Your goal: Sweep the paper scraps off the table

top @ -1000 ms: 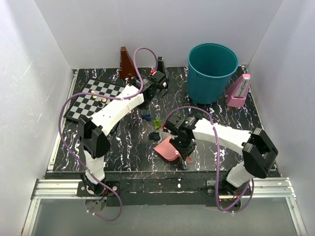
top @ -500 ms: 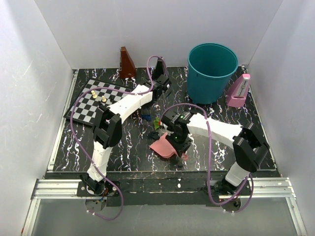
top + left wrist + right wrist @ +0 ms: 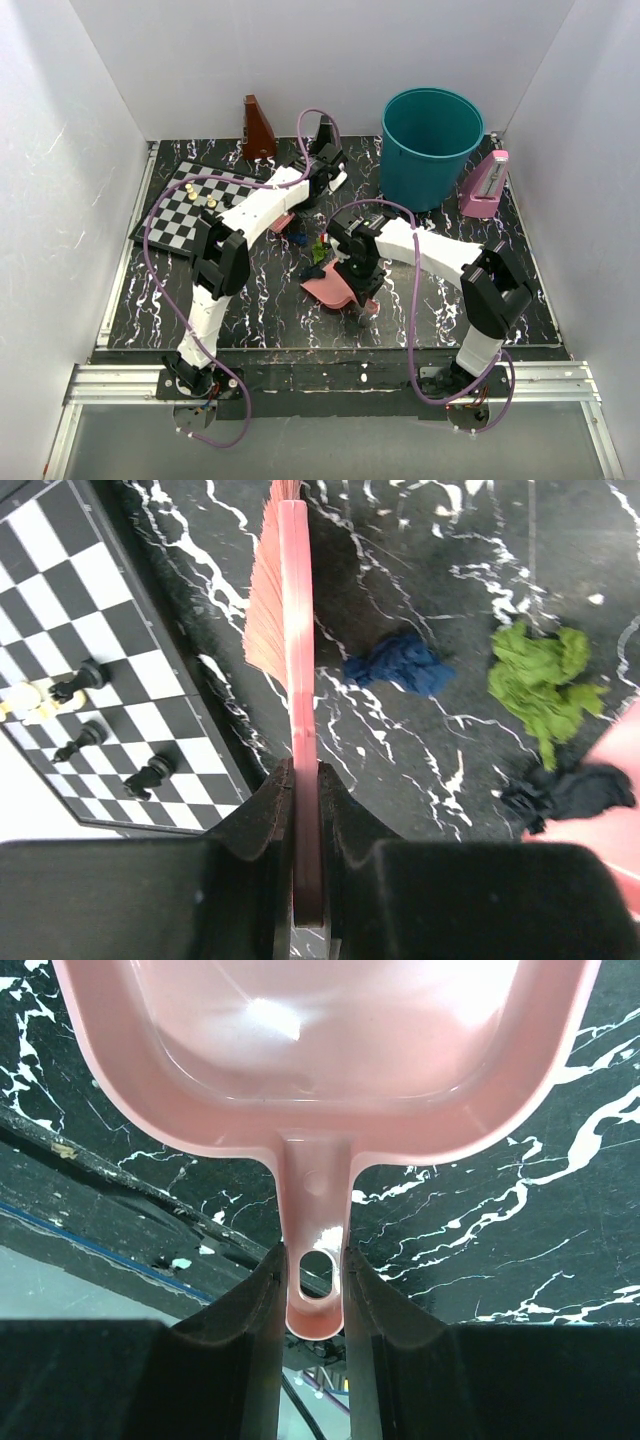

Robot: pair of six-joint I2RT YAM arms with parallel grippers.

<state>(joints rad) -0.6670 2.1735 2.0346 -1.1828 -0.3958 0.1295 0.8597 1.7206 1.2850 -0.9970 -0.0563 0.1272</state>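
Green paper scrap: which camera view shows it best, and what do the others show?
The left wrist view: the green paper scrap lies large there, crumpled folds sharp against the table. The top external view gives only a green speck beside the dustpan. The right wrist view shows none of it.

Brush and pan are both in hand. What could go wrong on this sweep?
The brush in the left tool sits beside the chessboard; a backswing could topple pieces.
The dark scrap lies at the lip of the dustpan and could slip under.
The blue scrap and green scrap lie apart; one stroke may miss one.
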